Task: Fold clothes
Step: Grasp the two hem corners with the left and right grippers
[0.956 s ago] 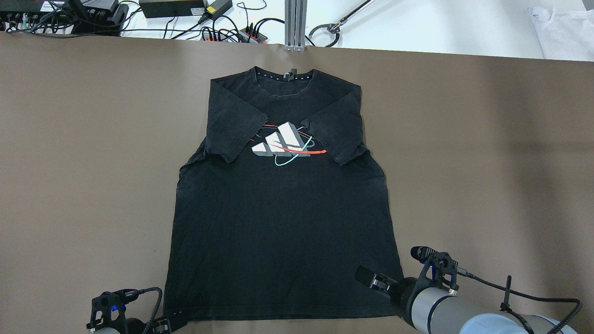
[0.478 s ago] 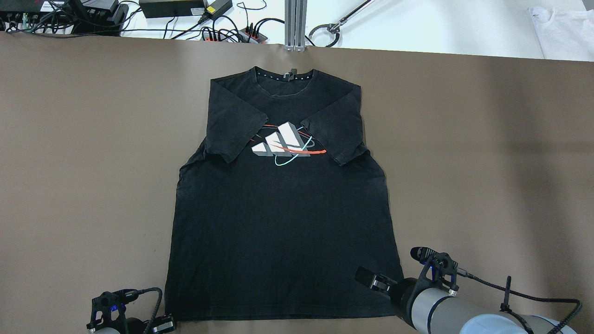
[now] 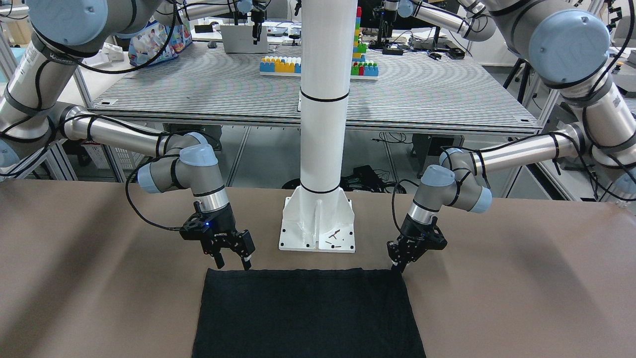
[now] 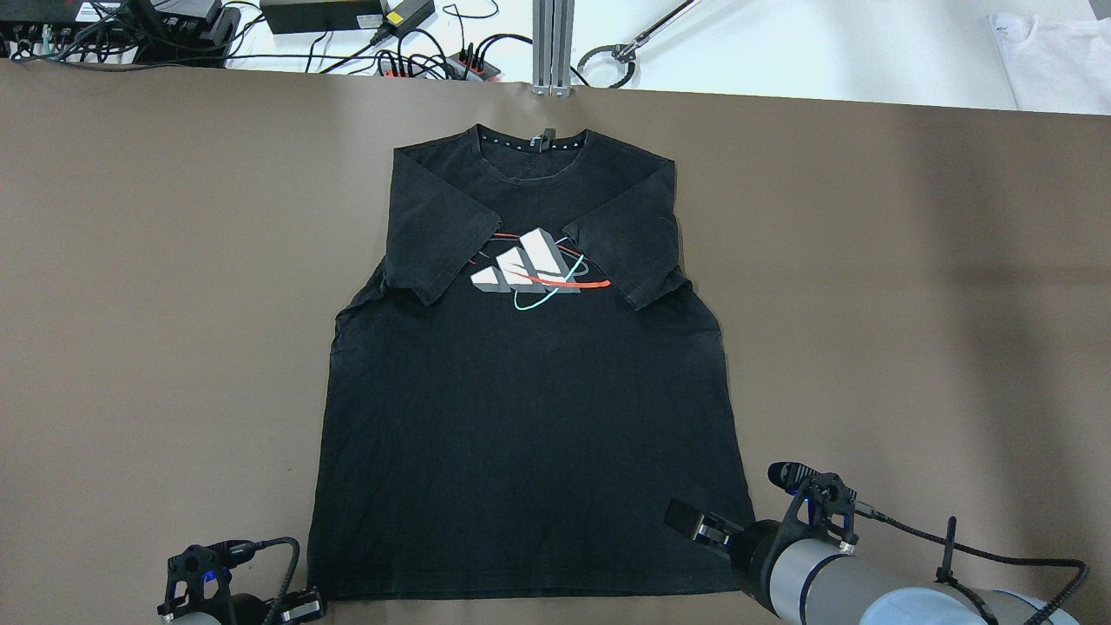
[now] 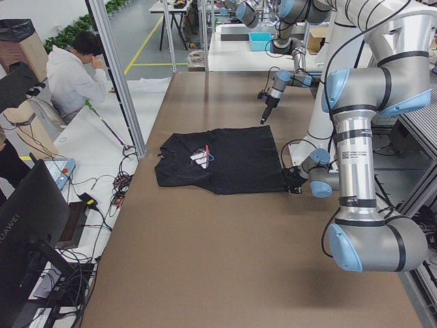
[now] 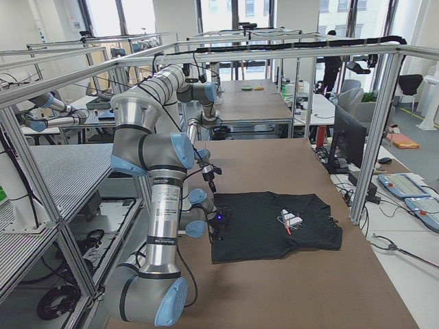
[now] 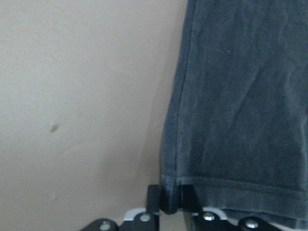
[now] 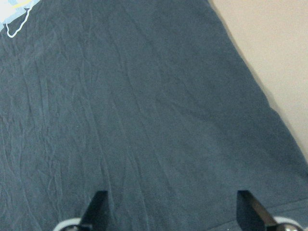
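The clothes are one black T-shirt [image 4: 529, 417] with a white, red and teal print, lying flat on the brown table [image 4: 130, 304] with both sleeves folded in. Its hem faces the robot. My left gripper [image 4: 295, 605] sits low at the hem's left corner; in the left wrist view it [image 7: 171, 199] is still closing on that corner of the shirt [image 7: 240, 96]. Above the hem's right corner, my right gripper [image 4: 738, 496] is open. Its fingers [image 8: 98, 207] stand wide apart over the fabric [image 8: 144, 96] with nothing between them. In the front-facing view both grippers [image 3: 397, 266] [image 3: 232, 261] hang at the hem [image 3: 308, 271].
The white pillar's base plate [image 3: 318, 226] stands just behind the hem between the arms. Cables and power bricks [image 4: 347, 17], an aluminium post [image 4: 552, 48] and a white garment [image 4: 1050, 61] lie beyond the table's far edge. A person [image 5: 72, 72] sits past that far end.
My left gripper has slid a little to the left along the hem, ending at the shirt's corner. The right arm and the shirt have not visibly moved.
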Controlling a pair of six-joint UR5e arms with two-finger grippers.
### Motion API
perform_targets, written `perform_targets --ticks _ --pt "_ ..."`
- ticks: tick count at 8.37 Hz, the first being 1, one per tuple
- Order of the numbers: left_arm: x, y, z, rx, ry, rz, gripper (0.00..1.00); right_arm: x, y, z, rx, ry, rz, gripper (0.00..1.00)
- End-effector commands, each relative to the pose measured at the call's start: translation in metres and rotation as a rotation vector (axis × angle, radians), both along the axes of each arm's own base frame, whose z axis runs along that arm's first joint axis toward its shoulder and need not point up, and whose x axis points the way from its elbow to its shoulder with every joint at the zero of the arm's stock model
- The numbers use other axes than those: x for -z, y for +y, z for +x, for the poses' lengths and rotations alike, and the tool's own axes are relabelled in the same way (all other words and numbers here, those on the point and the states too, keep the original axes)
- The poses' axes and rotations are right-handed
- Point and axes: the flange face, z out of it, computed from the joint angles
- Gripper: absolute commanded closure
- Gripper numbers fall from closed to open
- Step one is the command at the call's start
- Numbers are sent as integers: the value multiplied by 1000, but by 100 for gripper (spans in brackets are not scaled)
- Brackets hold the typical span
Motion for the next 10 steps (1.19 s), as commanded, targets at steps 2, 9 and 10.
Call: perform_targets --ticks 2,9,10 --pt "0 0 -1 0 0 0 69 0 0 0 0 1 1 6" --pt "2 1 0 0 4 1 100 -9 0 3 2 22 1 6" --pt "3 1 0 0 6 1 100 -17 1 6 7 42 1 6"
